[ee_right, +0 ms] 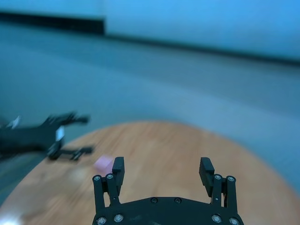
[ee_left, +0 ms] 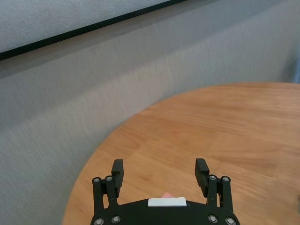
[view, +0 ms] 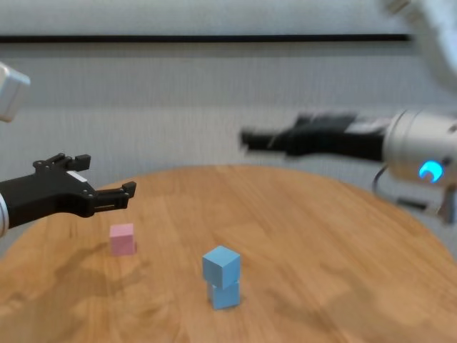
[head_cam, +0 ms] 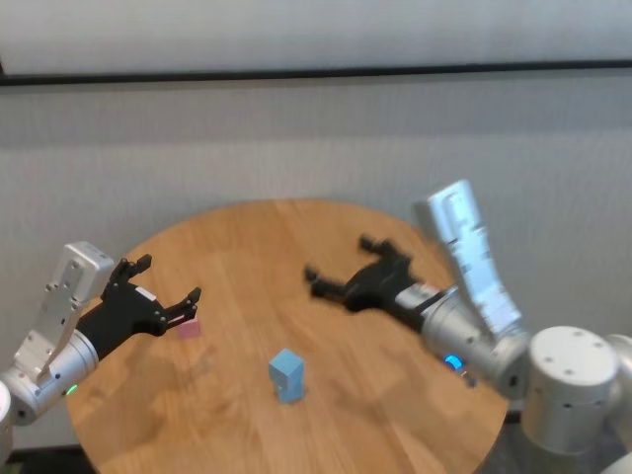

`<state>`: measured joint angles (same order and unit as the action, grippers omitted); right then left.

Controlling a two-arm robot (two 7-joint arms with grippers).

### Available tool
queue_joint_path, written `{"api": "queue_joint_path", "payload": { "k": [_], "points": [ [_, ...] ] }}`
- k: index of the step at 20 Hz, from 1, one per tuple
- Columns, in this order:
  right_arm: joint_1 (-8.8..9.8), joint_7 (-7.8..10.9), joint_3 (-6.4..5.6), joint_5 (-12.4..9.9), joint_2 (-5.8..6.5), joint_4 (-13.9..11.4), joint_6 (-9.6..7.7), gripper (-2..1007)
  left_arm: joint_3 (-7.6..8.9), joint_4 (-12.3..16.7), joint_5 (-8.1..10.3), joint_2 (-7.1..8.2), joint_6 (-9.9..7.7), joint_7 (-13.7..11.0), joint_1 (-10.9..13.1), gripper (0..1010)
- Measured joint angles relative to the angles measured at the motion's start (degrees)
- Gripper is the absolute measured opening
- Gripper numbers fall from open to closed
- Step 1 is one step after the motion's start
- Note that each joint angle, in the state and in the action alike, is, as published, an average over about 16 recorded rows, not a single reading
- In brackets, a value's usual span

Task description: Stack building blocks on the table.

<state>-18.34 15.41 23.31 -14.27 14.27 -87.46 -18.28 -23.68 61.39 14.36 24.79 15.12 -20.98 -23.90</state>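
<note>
Two matte blue cubes [view: 222, 279] stand stacked on grained wood table [head_cam: 395, 395] below both spread, empty grippers, left [view: 100, 187] above pink cube [view: 122, 239], right [head_cam: 339, 268] beyond.

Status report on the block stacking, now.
Left tool open above pink block. Right tool open, empty, above the table. Two blue blocks stacked. Nothing in the way.

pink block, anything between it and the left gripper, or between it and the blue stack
Nothing visible. The pink block sits alone on the table, just below the open left gripper. Only bare wood lies between it and the blue stack.
</note>
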Motion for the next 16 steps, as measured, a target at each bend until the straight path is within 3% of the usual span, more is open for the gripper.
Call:
{"api": "queue_joint_path", "payload": {
  "k": [4,8,12,16],
  "points": [
    [1.32,-2.01,-3.17,0.7,0.53,-1.7,4.64,1004,0.00,0.0,0.00,0.00,0.00,0.0,0.0,1000],
    [2.03,-3.79,-5.46,1.6,0.73,-2.0,7.89,1004,0.00,0.0,0.00,0.00,0.00,0.0,0.0,1000],
    [2.36,-4.89,-6.79,2.4,0.77,-1.7,9.56,1005,0.11,-0.4,0.36,-0.30,-0.01,-0.6,-0.2,1000],
    [2.54,-5.18,-7.15,2.9,0.85,-1.4,10.24,1005,0.40,-1.5,1.23,-1.25,-0.75,-1.3,-0.9,1000]
  ]
}}
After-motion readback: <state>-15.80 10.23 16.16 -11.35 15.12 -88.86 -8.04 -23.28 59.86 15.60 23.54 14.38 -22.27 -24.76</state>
